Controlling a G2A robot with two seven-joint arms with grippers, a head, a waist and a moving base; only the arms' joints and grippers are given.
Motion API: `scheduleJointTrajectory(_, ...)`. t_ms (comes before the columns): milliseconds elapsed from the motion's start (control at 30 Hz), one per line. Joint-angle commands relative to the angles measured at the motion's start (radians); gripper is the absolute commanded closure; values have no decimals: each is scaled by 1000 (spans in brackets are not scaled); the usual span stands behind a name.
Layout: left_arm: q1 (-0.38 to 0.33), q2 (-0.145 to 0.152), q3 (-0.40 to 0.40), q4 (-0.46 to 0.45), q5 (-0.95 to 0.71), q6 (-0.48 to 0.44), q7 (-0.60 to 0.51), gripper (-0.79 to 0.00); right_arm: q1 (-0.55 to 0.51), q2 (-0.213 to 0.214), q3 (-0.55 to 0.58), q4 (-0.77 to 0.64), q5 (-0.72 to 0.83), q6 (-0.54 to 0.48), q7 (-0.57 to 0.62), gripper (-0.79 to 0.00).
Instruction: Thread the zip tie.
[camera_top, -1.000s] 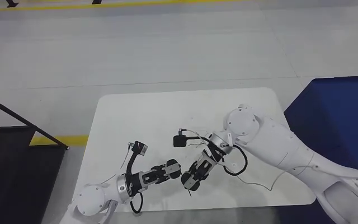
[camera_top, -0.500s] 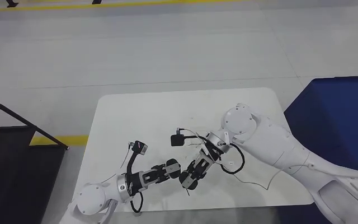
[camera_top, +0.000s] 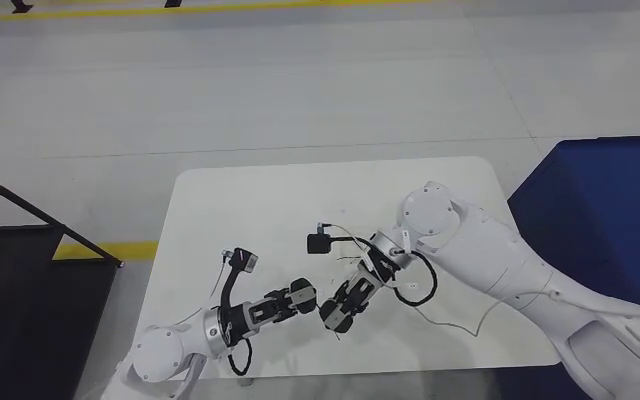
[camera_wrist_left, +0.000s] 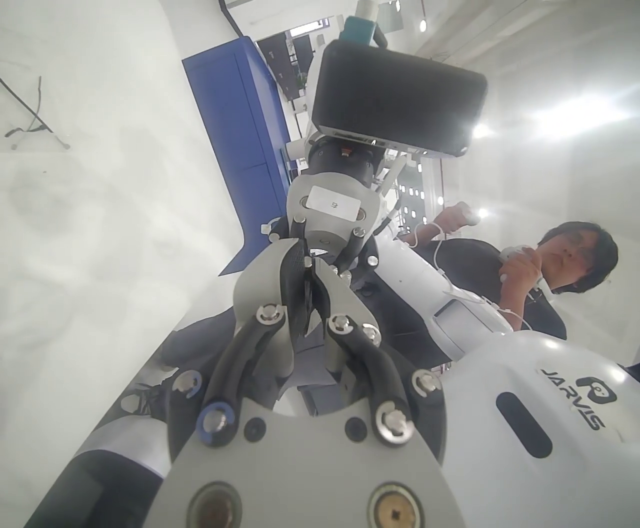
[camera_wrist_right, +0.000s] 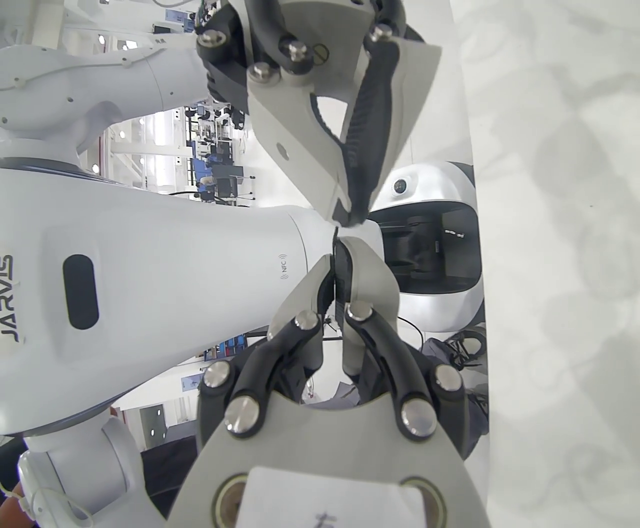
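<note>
My left gripper (camera_top: 305, 297) and right gripper (camera_top: 328, 318) meet tip to tip over the front middle of the white table (camera_top: 250, 200). Both are shut. In the right wrist view a thin dark sliver, the zip tie (camera_wrist_right: 336, 233), bridges the small gap between my right gripper (camera_wrist_right: 338, 248) and the left gripper (camera_wrist_right: 350, 217) facing it. A thin tail of the tie sticks out from my right gripper in the top view. In the left wrist view my left gripper (camera_wrist_left: 307, 272) points straight at the right gripper's grey body (camera_wrist_left: 330, 205).
The table's front edge (camera_top: 400, 372) runs just below the two grippers. A blue block (camera_top: 590, 200) stands off the table's right side. Thin black cables (camera_top: 345, 250) loop from the right wrist over the tabletop. Bare table spreads behind and to the left.
Both grippers have drifted slightly to the left together, staying tip to tip. The left one has closed; the right one stays shut.
</note>
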Motion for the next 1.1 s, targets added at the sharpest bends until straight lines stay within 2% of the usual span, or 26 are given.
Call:
scheduleJointTrajectory(0,8,2,-10,1,-8,-6,3,0,-4,4,3,2,-1,-2,0,0)
scheduleJointTrajectory(533,64,15,-81,-19,-38,-36,11,0,-63,81,129,-5,2,-22,0,0)
scheduleJointTrajectory(600,69,16,-91,-24,-53,-38,22,0,-64,84,132,-12,-9,-20,0,-785)
scheduleJointTrajectory(833,77,20,-112,-42,-12,-21,29,0,-64,84,132,-12,-9,-20,0,-785)
scheduleJointTrajectory(933,77,20,-112,-42,-12,-21,29,0,-87,82,110,-41,-69,-8,-11,-785)
scheduleJointTrajectory(1067,86,14,-100,-58,-99,12,101,0,-121,69,117,-42,-25,-88,-72,-785)
